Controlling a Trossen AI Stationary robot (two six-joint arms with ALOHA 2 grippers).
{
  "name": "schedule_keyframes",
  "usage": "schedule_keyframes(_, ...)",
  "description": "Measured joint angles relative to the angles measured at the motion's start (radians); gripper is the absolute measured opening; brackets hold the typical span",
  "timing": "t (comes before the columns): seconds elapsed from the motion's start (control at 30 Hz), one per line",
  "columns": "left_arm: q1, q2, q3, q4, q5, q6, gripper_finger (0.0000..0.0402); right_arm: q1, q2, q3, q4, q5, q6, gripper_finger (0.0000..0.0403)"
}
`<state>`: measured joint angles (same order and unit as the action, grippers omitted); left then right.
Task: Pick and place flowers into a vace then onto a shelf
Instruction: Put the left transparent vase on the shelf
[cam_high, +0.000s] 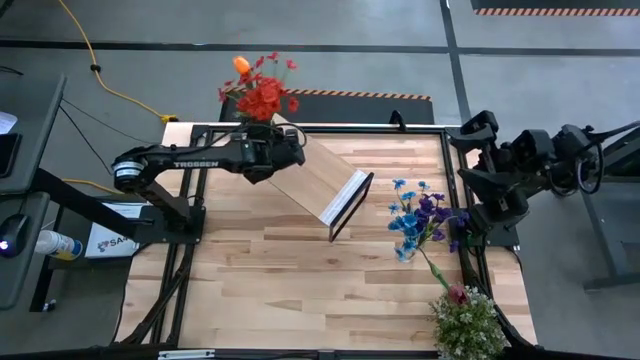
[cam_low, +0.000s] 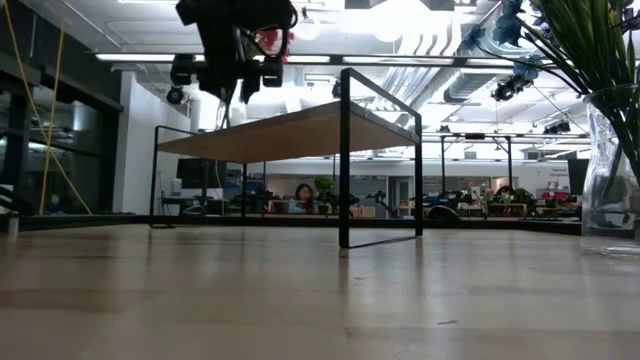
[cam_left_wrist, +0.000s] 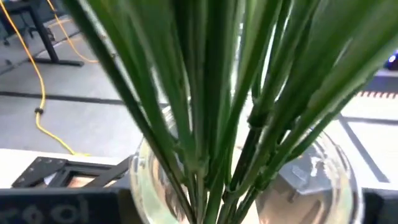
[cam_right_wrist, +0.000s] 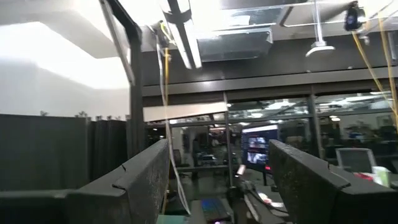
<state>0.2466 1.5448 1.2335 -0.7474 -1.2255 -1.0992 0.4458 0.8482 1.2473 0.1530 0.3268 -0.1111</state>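
Observation:
My left gripper (cam_high: 265, 140) is shut on a clear glass vase (cam_left_wrist: 311, 174) and holds it on the far left end of the shelf (cam_high: 322, 178). The vase holds red sprays (cam_high: 262, 97) and an orange tulip (cam_high: 241, 65); their green stems (cam_left_wrist: 205, 112) fill the left wrist view. The shelf, a light wood board in a black frame (cam_low: 345, 160), stands on the table on its legs. Blue and purple blooms (cam_high: 420, 220) and a dark pink rose (cam_high: 458, 293) are at the table's right. My right gripper (cam_right_wrist: 217, 162) is raised at the right edge, open and holding nothing. My left gripper has the vase's round glass body (cam_left_wrist: 146, 186) between its two fingers, one on each side. The fingers come at it roughly level from the table's left. The vase stands upright in the hold with the blooms above it, its base on the shelf top (cam_low: 290, 128).
A second glass vase (cam_low: 610, 170) with green stems stands at the near right, beside a bushy green plant (cam_high: 466, 325). The table's black frame (cam_high: 190, 200) runs along its edges. Bare wood lies in front of the shelf. A person sits in the room far behind.

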Motion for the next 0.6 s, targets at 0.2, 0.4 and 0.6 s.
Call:
schedule_keyframes(0.2,-0.002,-0.005,-0.03,0.029,-0.013,-0.004,0.0196,0.0,0.0,0.0,-0.013,0.043,-0.002,0.0261)
schedule_keyframes(0.4,-0.006,-0.004,-0.031,0.027,-0.015,-0.006,0.0198,0.0,0.001,0.0,-0.015,0.045,-0.002,0.0261)
schedule_keyframes(0.6,-0.006,0.003,-0.038,0.015,0.051,-0.009,0.0296,0.0,0.001,0.0,-0.015,0.045,-0.002,0.0261)
